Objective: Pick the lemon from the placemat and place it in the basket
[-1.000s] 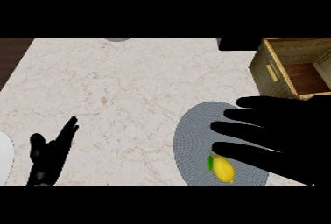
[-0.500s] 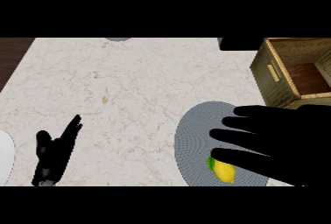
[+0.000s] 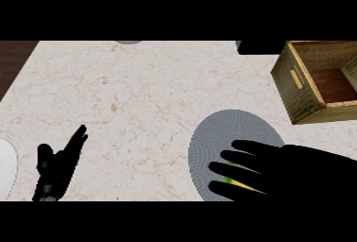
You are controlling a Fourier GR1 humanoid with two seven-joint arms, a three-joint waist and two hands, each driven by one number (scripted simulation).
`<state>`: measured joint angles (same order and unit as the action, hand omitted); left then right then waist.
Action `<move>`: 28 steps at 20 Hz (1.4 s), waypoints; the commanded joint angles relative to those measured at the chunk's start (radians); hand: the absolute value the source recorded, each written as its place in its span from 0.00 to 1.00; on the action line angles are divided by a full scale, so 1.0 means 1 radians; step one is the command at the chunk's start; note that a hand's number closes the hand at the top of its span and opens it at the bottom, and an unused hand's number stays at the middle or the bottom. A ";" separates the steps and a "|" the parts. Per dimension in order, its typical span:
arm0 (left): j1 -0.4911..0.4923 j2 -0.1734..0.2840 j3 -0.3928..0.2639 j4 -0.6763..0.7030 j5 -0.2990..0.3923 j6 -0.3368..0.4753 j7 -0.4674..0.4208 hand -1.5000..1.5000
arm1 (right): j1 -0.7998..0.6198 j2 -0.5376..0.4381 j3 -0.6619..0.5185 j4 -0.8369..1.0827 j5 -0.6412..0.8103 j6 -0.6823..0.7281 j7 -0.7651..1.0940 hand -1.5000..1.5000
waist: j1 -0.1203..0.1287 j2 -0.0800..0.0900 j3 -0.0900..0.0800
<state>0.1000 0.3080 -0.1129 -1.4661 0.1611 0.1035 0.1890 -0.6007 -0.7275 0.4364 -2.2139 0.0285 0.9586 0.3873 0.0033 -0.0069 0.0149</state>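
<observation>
A round grey placemat (image 3: 223, 130) lies on the marble counter at the lower right. Only a sliver of the yellow lemon (image 3: 235, 181) shows on it, between the fingers of my right hand (image 3: 293, 172). That hand is spread over the lemon with its fingers straight and pointing left, so it is open. The wooden basket (image 3: 300, 80) stands at the upper right, beyond the placemat. My left hand (image 3: 59, 165) rests open at the lower left, fingers up, away from everything.
A white object (image 3: 5, 168) pokes in at the left edge beside my left hand. A grey object (image 3: 127, 42) and a dark one (image 3: 261, 46) sit at the counter's far edge. Dark wood (image 3: 12, 56) borders the counter at upper left.
My right hand has moved down and back over the placemat, covering most of the lemon. The left hand has stayed put.
</observation>
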 commanded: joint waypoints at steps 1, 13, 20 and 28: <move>0.001 -0.036 -0.007 0.069 -0.006 0.029 0.066 0.50 | 0.076 0.041 0.076 -0.027 0.182 -0.009 -0.030 0.00 | 0.002 0.011 -0.013; -0.016 -0.043 0.008 0.084 -0.003 -0.006 0.079 0.50 | 0.148 0.056 0.198 0.155 0.504 -0.145 -0.308 0.00 | 0.003 0.011 -0.014; 0.027 -0.012 0.037 0.058 0.004 -0.045 0.073 0.50 | 0.239 0.020 0.228 0.185 0.649 -0.263 -0.430 0.00 | -0.003 0.007 -0.014; 0.048 -0.021 0.041 0.055 -0.019 -0.048 0.061 0.50 | 0.283 0.085 0.268 0.289 0.751 -0.353 -0.488 0.00 | -0.004 0.007 -0.015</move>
<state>0.1013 0.2927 -0.0743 -1.4825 0.1440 0.0649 0.2343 -0.3671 -0.6392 0.6884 -1.9076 0.7378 0.6281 -0.0852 0.0061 -0.0076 0.0140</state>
